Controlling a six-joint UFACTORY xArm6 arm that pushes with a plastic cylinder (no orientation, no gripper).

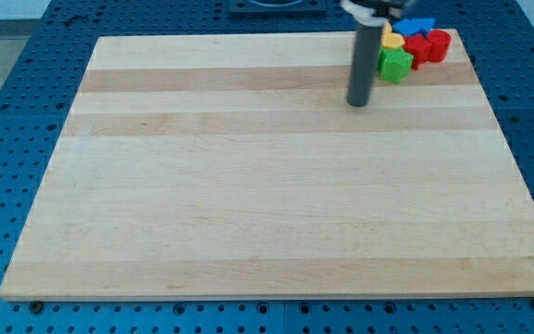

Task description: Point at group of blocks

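Observation:
A tight group of blocks sits at the board's top right corner. It holds a green block (396, 63), a yellow block (390, 41), a blue block (417, 25) and red blocks (428, 46). Their exact shapes are hard to make out. My dark rod comes down from the view's top, and my tip (358, 103) is moving quickly, low over the wooden board (267, 204). The tip is just left of and slightly below the green block, a short gap apart from it. The rod hides part of the group's left side.
The board lies on a blue perforated table (7, 111) that shows on all sides. The group sits close to the board's top and right edges.

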